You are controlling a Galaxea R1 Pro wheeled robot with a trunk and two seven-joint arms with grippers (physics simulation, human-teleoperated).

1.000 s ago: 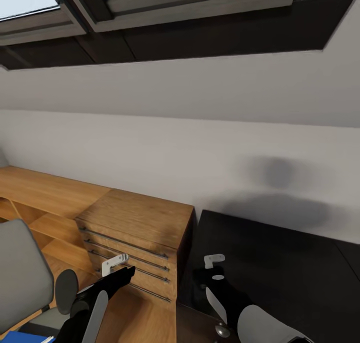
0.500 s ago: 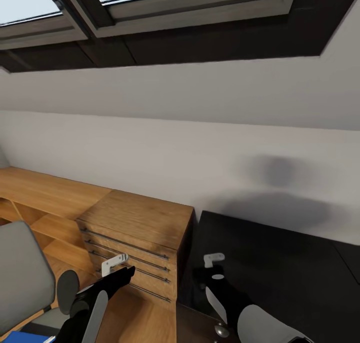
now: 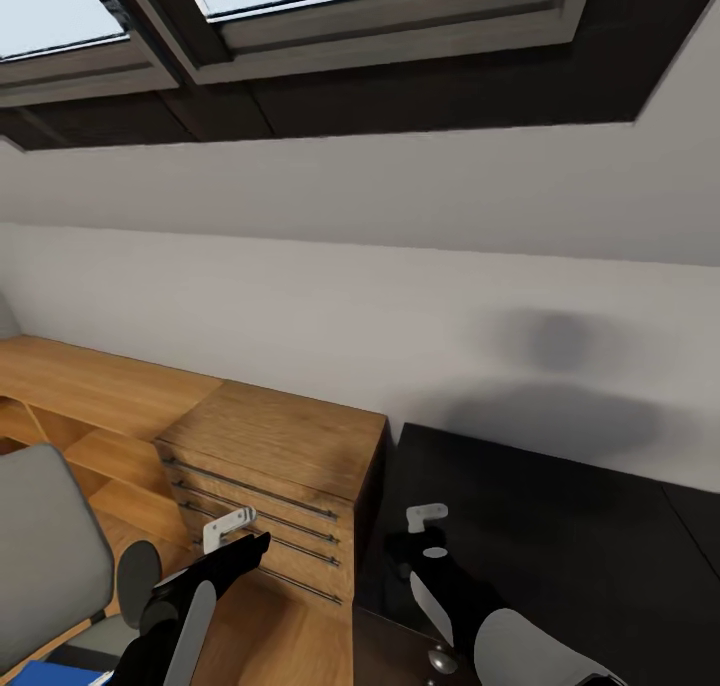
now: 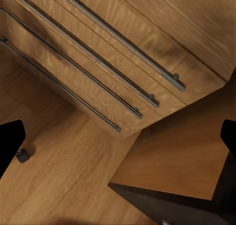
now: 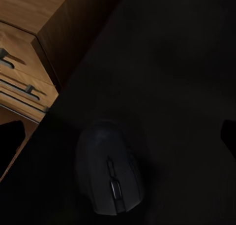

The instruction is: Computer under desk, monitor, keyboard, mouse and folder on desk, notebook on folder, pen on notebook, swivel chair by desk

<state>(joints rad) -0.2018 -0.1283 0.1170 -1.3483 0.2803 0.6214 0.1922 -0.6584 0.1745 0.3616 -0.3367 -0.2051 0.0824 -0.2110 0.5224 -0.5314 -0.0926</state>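
Black mouse [image 5: 110, 173] lies on the desk [image 3: 560, 526] beneath my right gripper [image 5: 118, 131] — jaws spread, empty; its long axis runs roughly across their closing direction. Left gripper [image 4: 118, 141], equally released, overhangs the wooden drawer chest [image 3: 270, 466].

Matt black desk [image 3: 560, 526]; beneath the right gripper [image 5: 118, 136], a smooth, seemingly plastic mouse [image 5: 110, 173]; nearby, grained wood drawer chest [image 3: 270, 456] with metal handles.

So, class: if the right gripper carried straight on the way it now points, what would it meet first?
Probably the black mouse, which lies on the black desk almost directly ahead of the right gripper in its wrist view. How far off it is cannot be judged.
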